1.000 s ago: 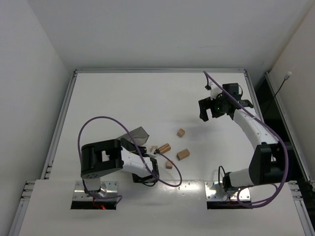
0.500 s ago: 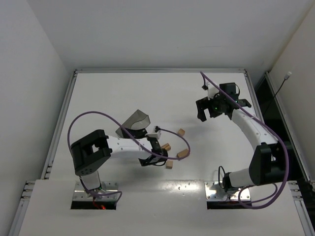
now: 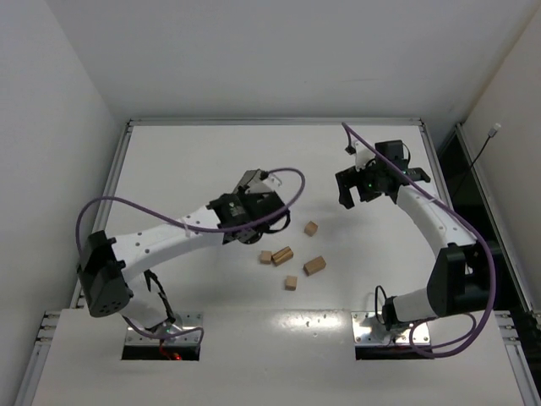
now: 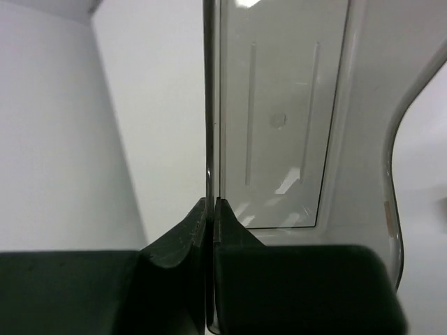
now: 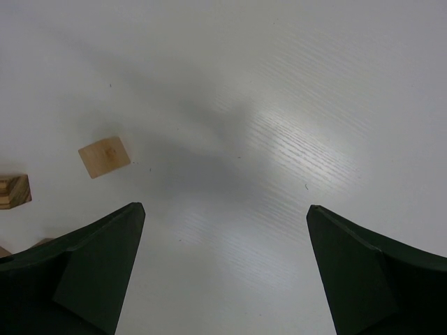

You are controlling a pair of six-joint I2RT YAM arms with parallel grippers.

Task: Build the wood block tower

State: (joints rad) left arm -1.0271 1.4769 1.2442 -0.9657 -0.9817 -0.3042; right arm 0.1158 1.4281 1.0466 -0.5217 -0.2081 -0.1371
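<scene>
My left gripper (image 4: 211, 209) pinched tight on bin (image 4: 279, 118) wall; my right gripper (image 5: 223, 207) gaping, empty. Wood blocks (image 3: 314, 266) loose mid-tabletop, toward near edge; no tower yet. Risk: thin wall slips from pinch, bin drops, scatters blocks.

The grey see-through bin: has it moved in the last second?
Yes. In the top view the bin, clamped in the left gripper, has shifted toward the table's far edge, away from the unmoved wood blocks.
</scene>
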